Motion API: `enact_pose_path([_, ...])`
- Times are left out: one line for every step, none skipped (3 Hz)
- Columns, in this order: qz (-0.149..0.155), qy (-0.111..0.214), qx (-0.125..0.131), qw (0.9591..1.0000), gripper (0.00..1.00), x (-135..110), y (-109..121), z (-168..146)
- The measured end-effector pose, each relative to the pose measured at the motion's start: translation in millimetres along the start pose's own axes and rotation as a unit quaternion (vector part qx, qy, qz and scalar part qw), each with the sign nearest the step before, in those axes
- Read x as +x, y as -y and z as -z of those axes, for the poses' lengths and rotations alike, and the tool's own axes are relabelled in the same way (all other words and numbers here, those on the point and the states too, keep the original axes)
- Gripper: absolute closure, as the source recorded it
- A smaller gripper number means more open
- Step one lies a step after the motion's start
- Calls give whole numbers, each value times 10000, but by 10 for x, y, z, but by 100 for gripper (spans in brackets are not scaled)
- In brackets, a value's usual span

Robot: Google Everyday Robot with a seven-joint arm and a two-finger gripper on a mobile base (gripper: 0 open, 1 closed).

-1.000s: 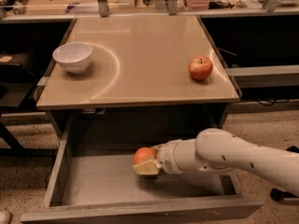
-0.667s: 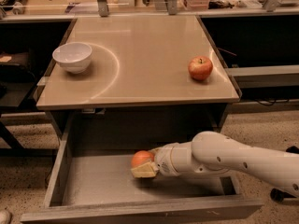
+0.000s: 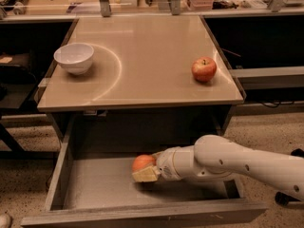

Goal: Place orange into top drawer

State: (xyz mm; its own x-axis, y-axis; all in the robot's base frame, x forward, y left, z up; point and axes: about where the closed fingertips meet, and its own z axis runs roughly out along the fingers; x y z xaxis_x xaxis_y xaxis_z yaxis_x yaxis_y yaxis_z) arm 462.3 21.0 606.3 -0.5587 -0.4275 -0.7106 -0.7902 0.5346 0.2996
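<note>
- Camera view: the gripper is reaching into the open top drawer from the right. Its fingers are opening around the orange near the middle of the drawer. Whether the fruit is hanging just above the grey bottom or resting on it cannot be told.
- On the table above, a white bowl is sitting at the left and a red apple at the right, both well apart from the work.
- The step in hand is looking like the set-down. It is calling for the fingers to go on parting slowly, since a round fruit is liable to roll.
- Withdrawing is best done straight back and up, with the white arm clearing the drawer's front panel and the table edge overhead.
</note>
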Motion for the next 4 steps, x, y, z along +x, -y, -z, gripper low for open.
enact_pose_path([0,0,0,10000,58,0,0,0])
enact_pose_path([0,0,-1,10000,35,0,-1,0])
enact_pose_path([0,0,-1,10000,12,0,-1,0])
enact_pose_path([1,0,-1,10000,0,0,-1,-1])
